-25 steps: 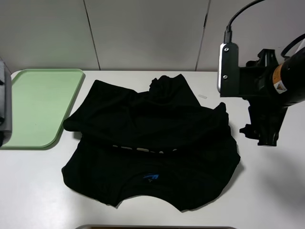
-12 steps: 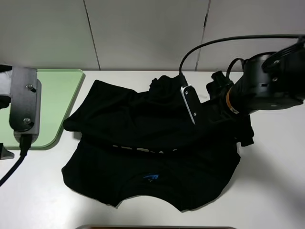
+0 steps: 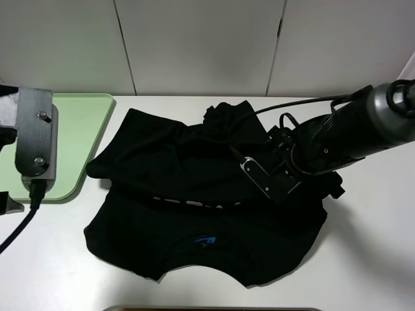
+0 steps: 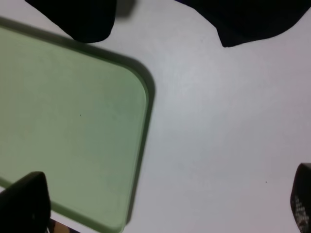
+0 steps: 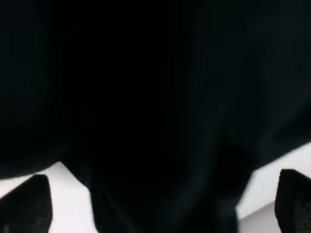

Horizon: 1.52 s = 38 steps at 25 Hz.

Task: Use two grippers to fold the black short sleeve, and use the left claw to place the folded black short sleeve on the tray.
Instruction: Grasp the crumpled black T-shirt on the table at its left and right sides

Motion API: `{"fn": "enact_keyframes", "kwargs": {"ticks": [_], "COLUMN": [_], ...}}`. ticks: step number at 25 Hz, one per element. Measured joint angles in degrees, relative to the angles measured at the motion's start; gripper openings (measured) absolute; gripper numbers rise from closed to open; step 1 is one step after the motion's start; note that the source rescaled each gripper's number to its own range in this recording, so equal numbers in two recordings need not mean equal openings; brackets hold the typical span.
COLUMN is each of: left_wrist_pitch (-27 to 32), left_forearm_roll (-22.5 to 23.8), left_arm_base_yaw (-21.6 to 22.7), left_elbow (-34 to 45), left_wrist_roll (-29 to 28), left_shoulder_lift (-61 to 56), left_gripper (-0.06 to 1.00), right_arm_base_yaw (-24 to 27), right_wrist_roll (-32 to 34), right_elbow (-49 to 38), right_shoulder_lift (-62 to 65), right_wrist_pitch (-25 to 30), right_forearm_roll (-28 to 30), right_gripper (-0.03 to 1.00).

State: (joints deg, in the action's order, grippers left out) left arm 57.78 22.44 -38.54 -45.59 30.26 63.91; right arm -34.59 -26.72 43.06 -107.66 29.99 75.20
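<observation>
Now, shirt (image 3: 207,214): rumpled, middle of table (image 3: 363,259), not yet neatly folded.
tray (image 3: 65,129): table's far-left corner, bare, meant for the shirt.
right claw (image 5: 158,201): spread over shirt's right edge, likely to pinch.
left claw (image 4: 163,199): spread, empty, above tray's edge.

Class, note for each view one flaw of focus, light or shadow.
Exterior high view: even light, sharp, but the black short sleeve swallows its fold detail. Left wrist view: soft focus; the tray rim throws a dark shadow on the table. Right wrist view: almost wholly dark; the right pincer shows blurred fingertips.
</observation>
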Motion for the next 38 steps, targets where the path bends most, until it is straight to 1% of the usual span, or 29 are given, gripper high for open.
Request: {"fn": "enact_keyframes", "kwargs": {"ticks": [2, 4, 5, 7, 8, 9, 11, 12, 13, 18, 21, 25, 26, 28, 35, 38], "left_wrist_pitch": [-0.78, -1.81, -1.81, -2.66, -2.78, -2.78, -2.81, -2.85, -2.85, -3.25, -4.57, -6.16, -8.44, -10.76, -17.70, -21.12], "left_forearm_roll": [-0.35, -1.27, -1.27, -2.66, -2.71, -2.78, -2.89, -2.89, -2.91, -3.09, -3.36, -4.92, -5.97, -6.62, -6.62, -5.25], "left_arm_base_yaw": [0.00, 0.00, 0.00, 0.00, 0.00, 0.00, 0.00, 0.00, 0.00, 0.00, 0.00, 0.00, 0.00, 0.00, 0.00, 0.00], "left_elbow": [0.00, 0.00, 0.00, 0.00, 0.00, 0.00, 0.00, 0.00, 0.00, 0.00, 0.00, 0.00, 0.00, 0.00, 0.00, 0.00], "left_wrist_roll": [0.00, 0.00, 0.00, 0.01, 0.01, 0.01, 0.01, 0.01, 0.01, 0.08, 1.17, 1.96, 2.09, 2.20, 2.56, 2.62], "left_shoulder_lift": [-0.20, -1.04, -1.04, -1.84, -1.98, -1.98, -1.98, -1.98, -1.98, -1.98, -1.91, 0.39, 2.48, 5.00, 14.43, 17.97], "left_gripper": [0.99, 0.99, 0.99, 0.99, 0.99, 0.98, 0.98, 0.98, 0.98, 0.98, 0.98, 0.98, 0.97, 0.95, 0.94, 0.94], "right_arm_base_yaw": [2.10, 3.47, 4.00, 4.65, 4.78, 4.79, 4.79, 4.79, 4.79, 4.84, 4.84, 4.84, 4.84, 4.84, 4.84, 4.84], "right_wrist_roll": [1.81, 2.97, 3.20, 3.33, 3.33, 3.38, 3.59, 3.66, 3.71, 3.73, 3.73, 3.85, 3.92, 4.12, 4.81, 4.81], "right_elbow": [0.00, 0.00, 0.00, 0.00, 0.00, 0.00, 0.00, 0.00, 0.00, 0.00, 0.00, 0.00, 0.00, 0.00, 0.00, 0.00], "right_shoulder_lift": [-0.70, -0.70, -0.70, -0.70, -0.70, -0.70, -0.70, -0.70, -0.70, -0.70, -0.70, -0.70, -0.70, -0.70, -0.70, -0.70], "right_wrist_pitch": [0.00, -0.04, -0.04, -0.04, -0.04, -0.04, 0.06, 0.13, 0.25, 0.43, 0.54, 1.69, 1.93, 1.98, 1.98, 1.98], "right_forearm_roll": [2.80, 4.41, 4.75, 5.01, 5.07, 5.07, 5.07, 5.02, 4.87, 4.27, 3.87, 3.19, 3.07, 3.05, 2.72, 2.17], "right_gripper": [1.00, 1.00, 0.97, 0.78, 0.63, 0.45, 0.13, 0.04, 0.00, 0.00, 0.00, 0.00, 0.00, 0.00, 0.00, 0.00]}}
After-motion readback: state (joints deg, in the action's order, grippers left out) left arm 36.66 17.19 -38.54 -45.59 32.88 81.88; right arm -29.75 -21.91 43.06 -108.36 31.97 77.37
